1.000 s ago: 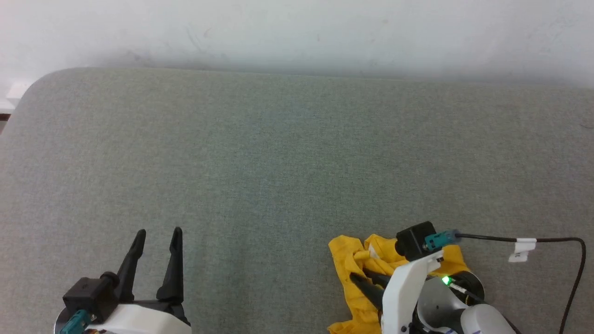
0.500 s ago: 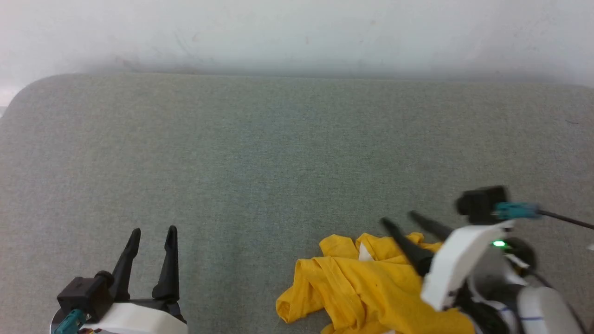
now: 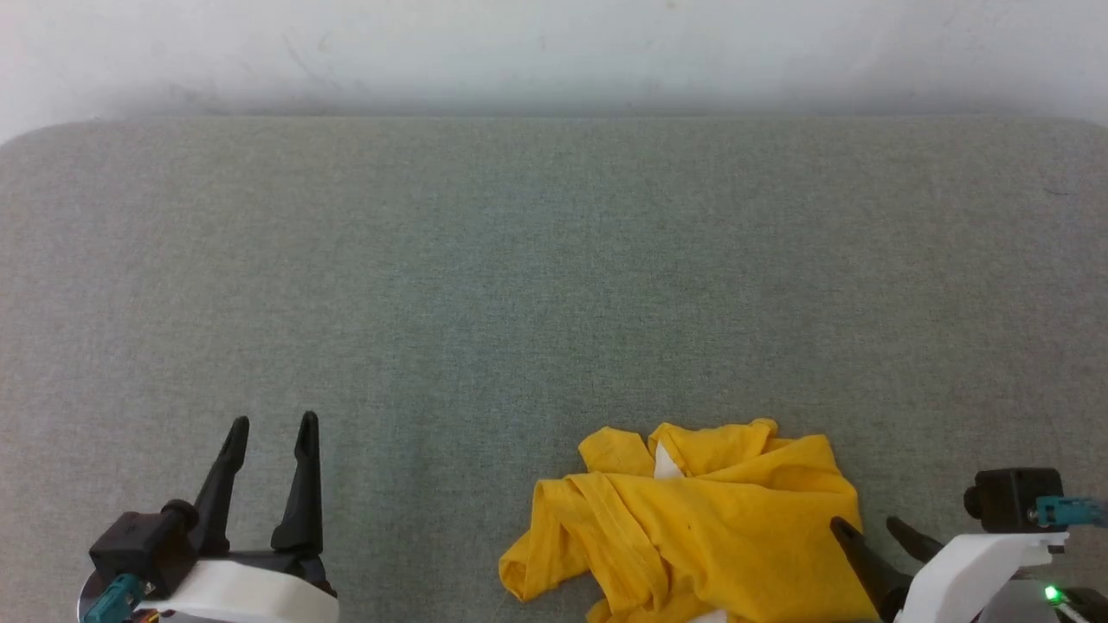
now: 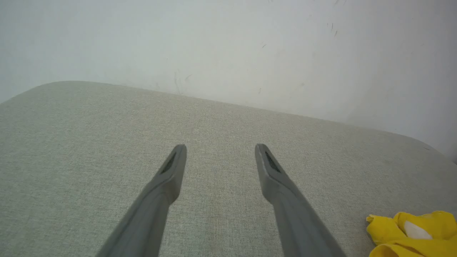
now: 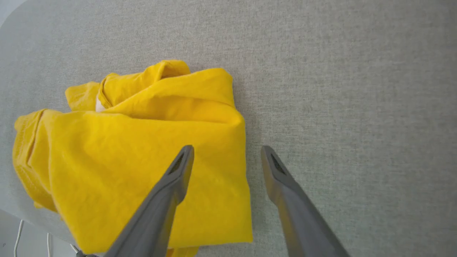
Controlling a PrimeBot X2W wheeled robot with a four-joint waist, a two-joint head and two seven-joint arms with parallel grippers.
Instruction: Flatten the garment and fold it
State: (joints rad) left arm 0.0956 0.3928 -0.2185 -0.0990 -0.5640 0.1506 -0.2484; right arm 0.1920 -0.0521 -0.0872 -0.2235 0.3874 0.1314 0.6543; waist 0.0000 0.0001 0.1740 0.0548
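Currently the garment [image 3: 692, 528] lies crumpled at the near edge of the padded table [image 3: 554, 260], right of centre. Judged soft, light and limp; pinch a hem or sleeve edge. Right gripper [image 3: 866, 523] is spread and empty over its right edge. Left gripper [image 3: 272, 424] is spread and empty, well apart.

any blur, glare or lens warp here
Head view: soft even light, wall washed out, garment glare-free. Left wrist view: wide lens bows the far edge of the grey surface. Right wrist view: garment sharp, right end effector soft near the bottom edge.

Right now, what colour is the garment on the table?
Bright yellow, with a small white patch near its far edge; the garment shows best in the right wrist view.
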